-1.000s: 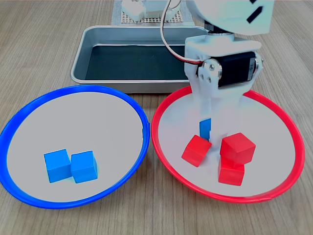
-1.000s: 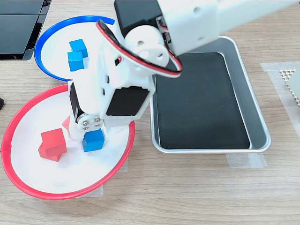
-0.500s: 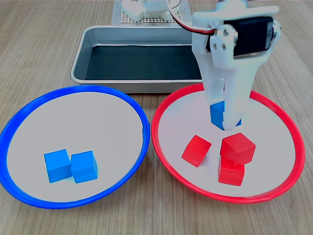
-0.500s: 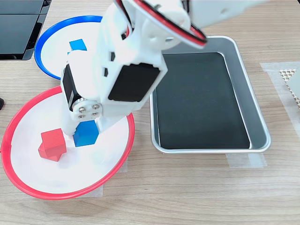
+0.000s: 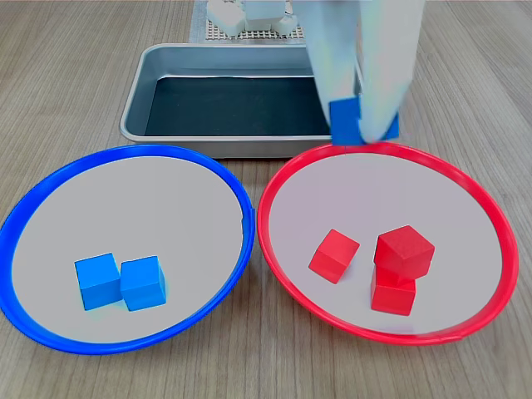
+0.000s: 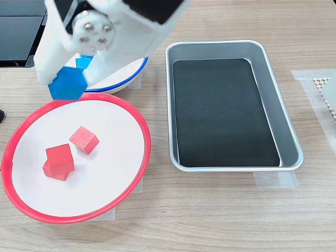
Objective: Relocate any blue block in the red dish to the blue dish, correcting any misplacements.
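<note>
Blue block (image 5: pixel 347 122): clamped in the gripper (image 5: pixel 359 125), lifted clear.
Red dish (image 5: pixel 274 179): three red cubes (image 5: pixel 334 255).
Blue dish (image 5: pixel 50 184): two blue cubes (image 5: pixel 118 282).

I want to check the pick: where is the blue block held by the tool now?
The blue block sits clamped in the tool, lifted above the red dish's far rim in the first exterior view.

Raised gripper (image 5: pixel 363 125), jaws clamped.

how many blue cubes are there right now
3. Two blue cubes sit touching in the blue dish; the blue block is held in the gripper, lifted above the red dish. None seems hidden.
</note>
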### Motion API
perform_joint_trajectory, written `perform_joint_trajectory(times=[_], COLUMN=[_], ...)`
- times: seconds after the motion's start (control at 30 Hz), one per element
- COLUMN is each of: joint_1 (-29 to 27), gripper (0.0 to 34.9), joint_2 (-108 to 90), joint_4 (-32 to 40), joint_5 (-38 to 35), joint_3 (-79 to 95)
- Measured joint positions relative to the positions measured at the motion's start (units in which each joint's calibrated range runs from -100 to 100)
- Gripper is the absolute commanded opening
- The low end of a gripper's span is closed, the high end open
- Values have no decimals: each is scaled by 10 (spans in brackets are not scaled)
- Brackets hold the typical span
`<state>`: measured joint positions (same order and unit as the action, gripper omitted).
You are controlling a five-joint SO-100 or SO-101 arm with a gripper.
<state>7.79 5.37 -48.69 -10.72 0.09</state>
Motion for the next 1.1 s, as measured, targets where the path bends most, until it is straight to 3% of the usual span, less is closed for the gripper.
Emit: perform_joint_trajectory(times=[0.57, 1.1], joint_1=[-178, -214], gripper=[0, 0], joint_2=[-67, 53], joint_4=[15, -5], joint_5=[-38, -29], joint_3=[137, 51])
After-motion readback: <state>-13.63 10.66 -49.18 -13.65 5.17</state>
